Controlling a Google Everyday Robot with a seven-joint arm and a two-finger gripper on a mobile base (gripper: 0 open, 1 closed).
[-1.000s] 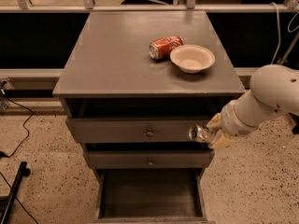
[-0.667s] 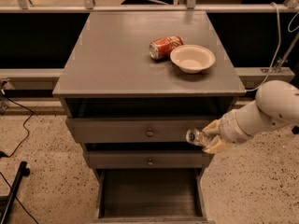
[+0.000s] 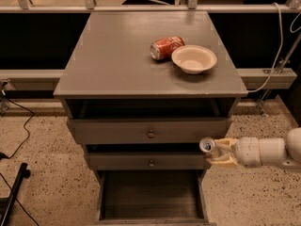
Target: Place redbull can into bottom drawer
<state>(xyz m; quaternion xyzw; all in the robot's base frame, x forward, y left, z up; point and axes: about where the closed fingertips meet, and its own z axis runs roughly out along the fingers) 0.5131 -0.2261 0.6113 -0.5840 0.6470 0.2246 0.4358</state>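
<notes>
- Gripper (image 3: pixel 217 151) sits below the bench's (image 3: pixel 117 55) front right corner, fingers clamped on the redbull can (image 3: pixel 207 145), which is held roughly upright.
- Bottom drawer (image 3: pixel 150 194) stands open under the front edge, lower left of the can.
- Red soda can (image 3: pixel 167 47) lies touching the bowl (image 3: pixel 194 59) near the right edge.

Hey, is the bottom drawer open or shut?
Open: the bottom drawer is pulled out, its inside showing. The gripper holds the can beside the middle drawer.
</notes>
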